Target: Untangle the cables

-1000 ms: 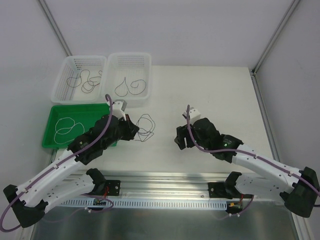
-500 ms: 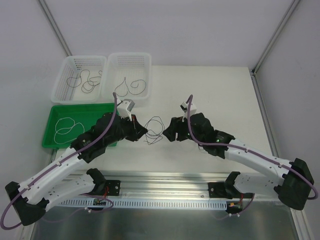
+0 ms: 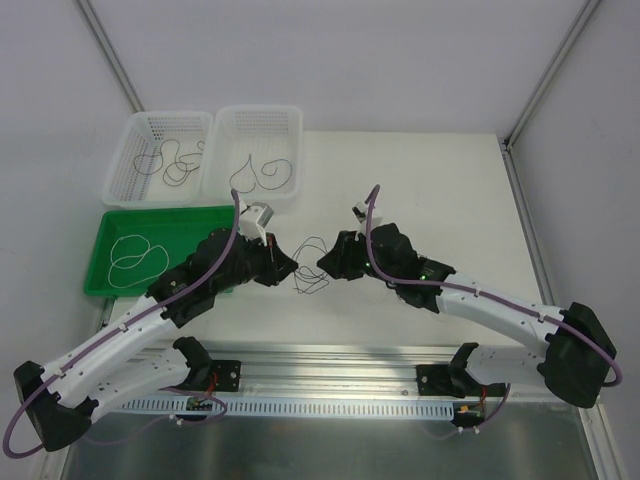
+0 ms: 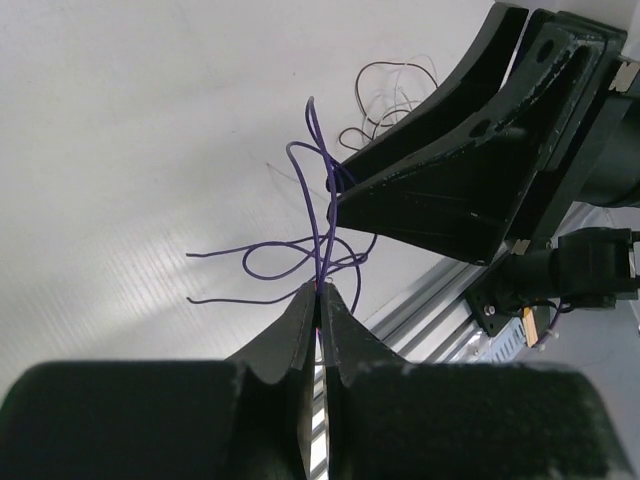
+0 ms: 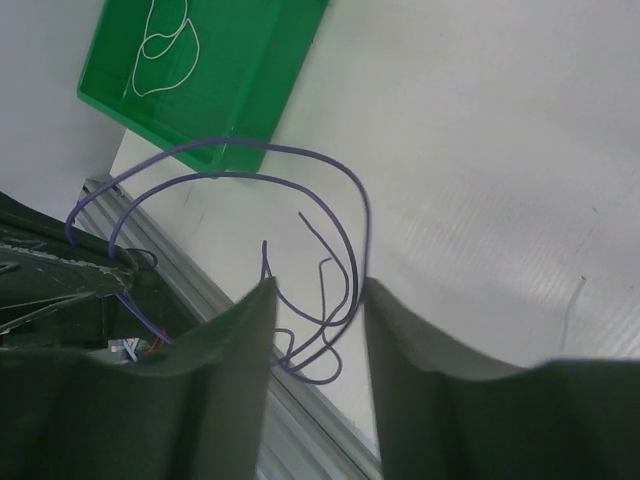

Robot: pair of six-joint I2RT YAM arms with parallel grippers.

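Note:
The cables are a loose tangle of thread-thin dark purple strands between my two grippers, in the middle of the table. My left gripper is shut on a few of the strands; in the left wrist view the cables rise from its shut tips. My right gripper faces it from the right, open. In the right wrist view, purple loops of the cables pass between its fingers, and its own tips stand well apart.
A green tray at the left holds a white cable. Behind it stand two white baskets, each with a dark cable inside. An aluminium rail runs along the near table edge.
My right arm has swung left to the tangle and its jaws have narrowed around the strands. My left gripper has shifted right, carrying the cables with it.

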